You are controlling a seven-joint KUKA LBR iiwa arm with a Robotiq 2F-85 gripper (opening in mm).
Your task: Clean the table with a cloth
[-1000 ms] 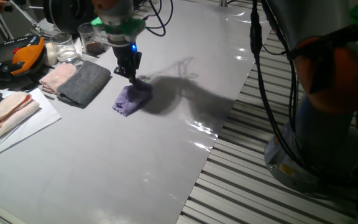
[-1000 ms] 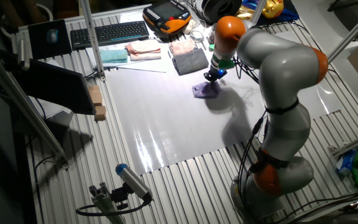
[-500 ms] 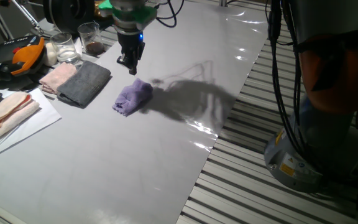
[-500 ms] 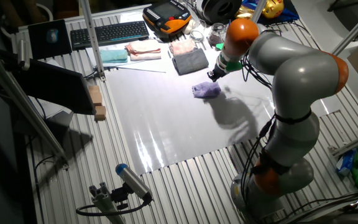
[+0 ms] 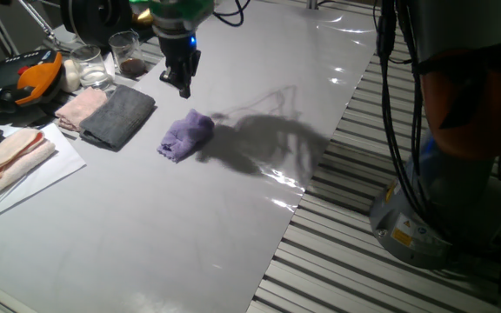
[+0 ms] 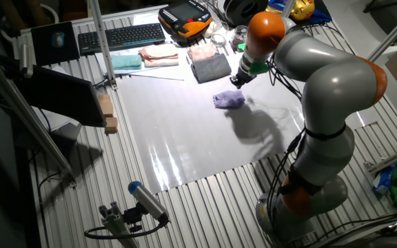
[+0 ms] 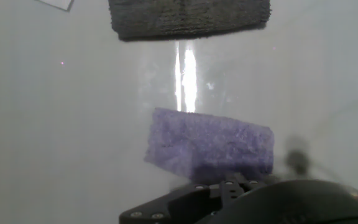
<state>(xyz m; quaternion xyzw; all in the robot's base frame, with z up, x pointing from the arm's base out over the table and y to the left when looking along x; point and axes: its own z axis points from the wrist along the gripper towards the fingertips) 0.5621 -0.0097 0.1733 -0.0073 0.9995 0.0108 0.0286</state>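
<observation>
The lavender cloth (image 5: 185,136) lies bunched on the pale glossy table (image 5: 190,226), left of centre. It also shows in the other fixed view (image 6: 228,100) and in the hand view (image 7: 210,146). My gripper (image 5: 181,84) hangs in the air just behind the cloth, above it and apart from it. Its fingers point down, look slightly parted and hold nothing. The other fixed view shows the gripper (image 6: 237,80) just beyond the cloth. The hand view shows only the gripper's dark body at the bottom edge, not the fingertips.
A dark grey folded cloth (image 5: 120,117) and a pale pink one (image 5: 81,106) lie left of the lavender cloth. Two glasses (image 5: 127,54) stand behind them. Another pink cloth (image 5: 7,156) lies on paper at the far left. Slatted floor grating (image 5: 364,261) and the robot base (image 5: 442,217) are on the right.
The gripper was down on the cloth, then rose up and back. The cloth stays on the table.
</observation>
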